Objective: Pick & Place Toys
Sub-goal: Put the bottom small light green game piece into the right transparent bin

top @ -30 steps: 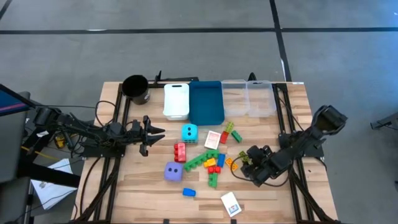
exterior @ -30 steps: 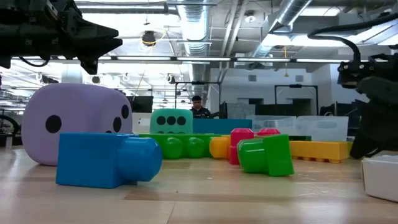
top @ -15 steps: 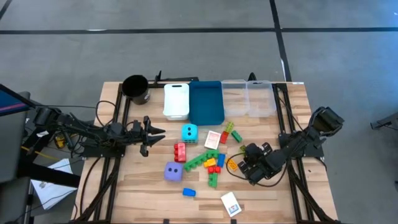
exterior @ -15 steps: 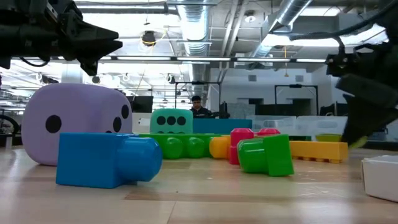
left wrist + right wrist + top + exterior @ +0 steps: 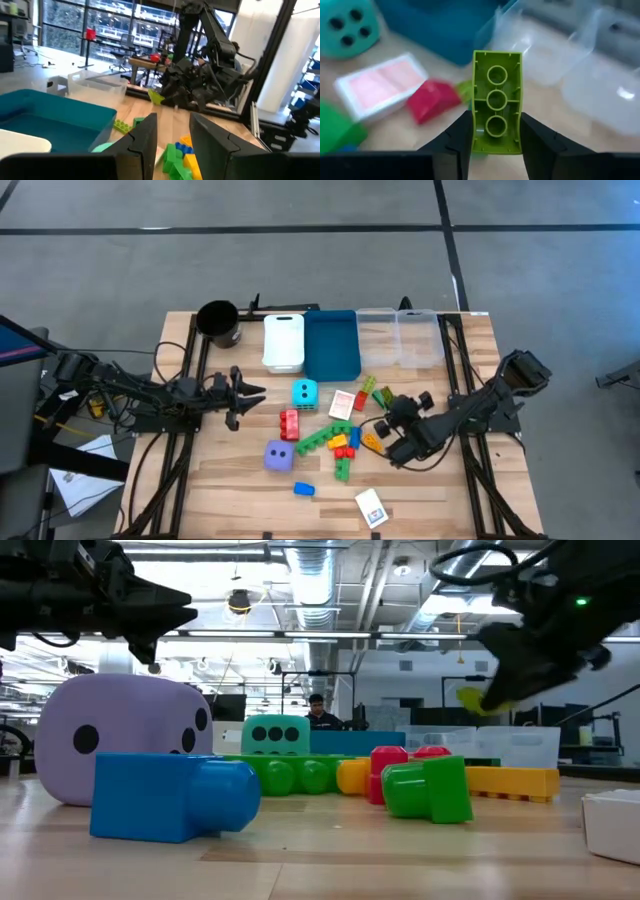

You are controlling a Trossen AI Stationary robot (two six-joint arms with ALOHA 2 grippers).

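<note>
Loose toys lie mid-table: a purple die (image 5: 279,455), a cyan die (image 5: 304,393), a red brick (image 5: 290,423), a row of green bricks (image 5: 322,438), a blue brick (image 5: 303,489) and flat cards (image 5: 342,404). My right gripper (image 5: 385,423) hangs just right of the pile, shut on a lime-green brick (image 5: 496,100), which also shows in the low view (image 5: 472,698). My left gripper (image 5: 250,397) waits at the left of the toys, its fingers (image 5: 145,142) apart with nothing between them. My right gripper pinches the lime-green brick's two long sides (image 5: 476,131) between its two fingers, at the end nearest the wrist. The brick sticks out forward past the fingertips, its hollow underside with three round tubes toward the wrist camera. It is lifted clear of the table, slanting downward.
Along the far edge stand a black round cup (image 5: 218,323), a white bin (image 5: 283,341), a blue bin (image 5: 331,344) and clear bins (image 5: 400,337). A card (image 5: 371,507) lies near the front edge. Bare wood shows at the front left and right.
My right gripper has shut on the lime-green brick at the right of the pile, risen with it and gone toward the far edge, tipping up from pointing steeply down to a shallower slant. The brick is now lifted clear of the table.
</note>
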